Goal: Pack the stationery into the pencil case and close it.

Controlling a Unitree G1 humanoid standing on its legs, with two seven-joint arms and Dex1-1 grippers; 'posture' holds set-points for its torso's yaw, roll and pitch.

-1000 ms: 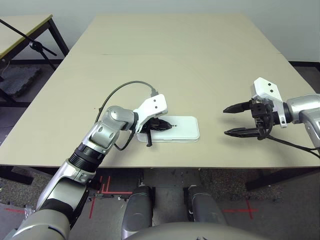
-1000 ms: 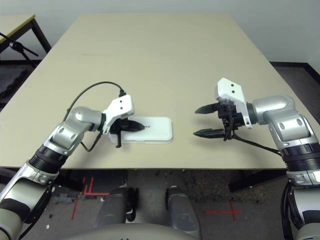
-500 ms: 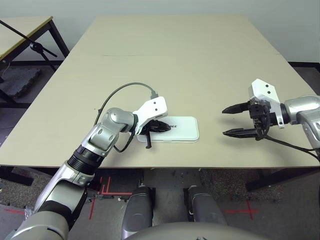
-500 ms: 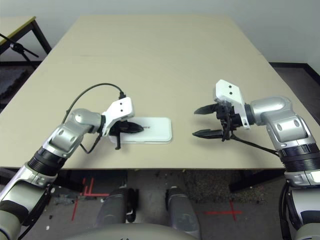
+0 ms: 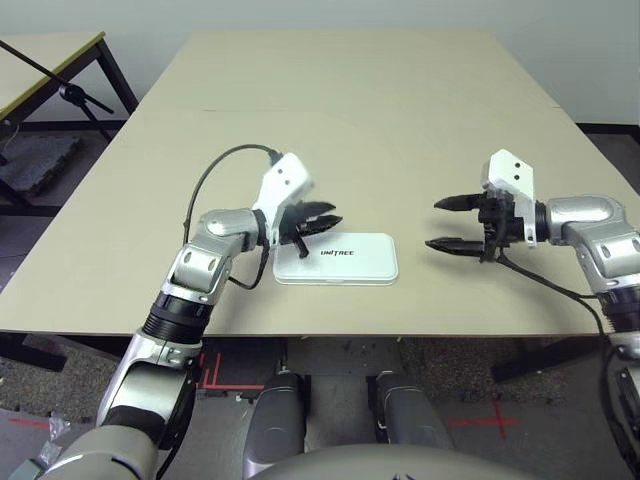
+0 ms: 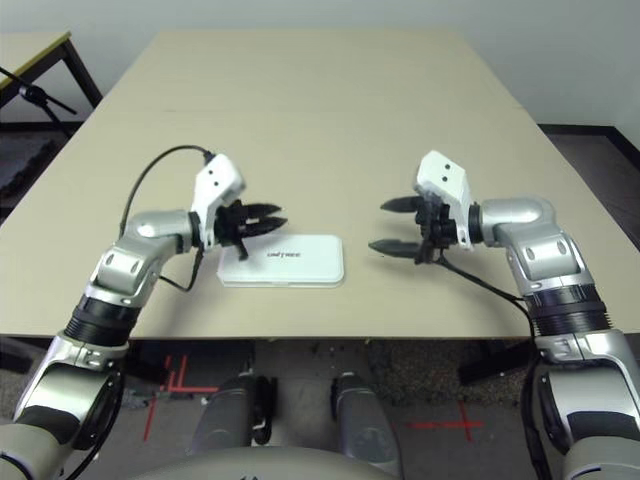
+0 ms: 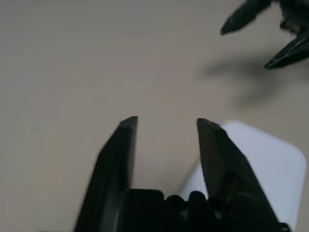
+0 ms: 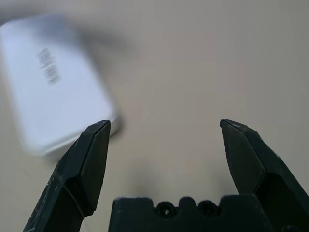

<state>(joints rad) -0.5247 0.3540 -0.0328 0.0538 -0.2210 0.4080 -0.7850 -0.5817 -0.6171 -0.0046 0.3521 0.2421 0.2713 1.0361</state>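
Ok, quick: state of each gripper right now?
Left gripper: open, holding nothing, above the closed pencil case.
Right gripper: open, holding nothing.

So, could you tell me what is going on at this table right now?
The humanoid is lifting its left gripper away from a white pencil case, which lies shut on the table, lettering up. No loose pens are in sight. The left gripper hangs just above the case's left end, fingers apart and holding nothing. The right gripper hovers off to the case's right, wide open and empty.
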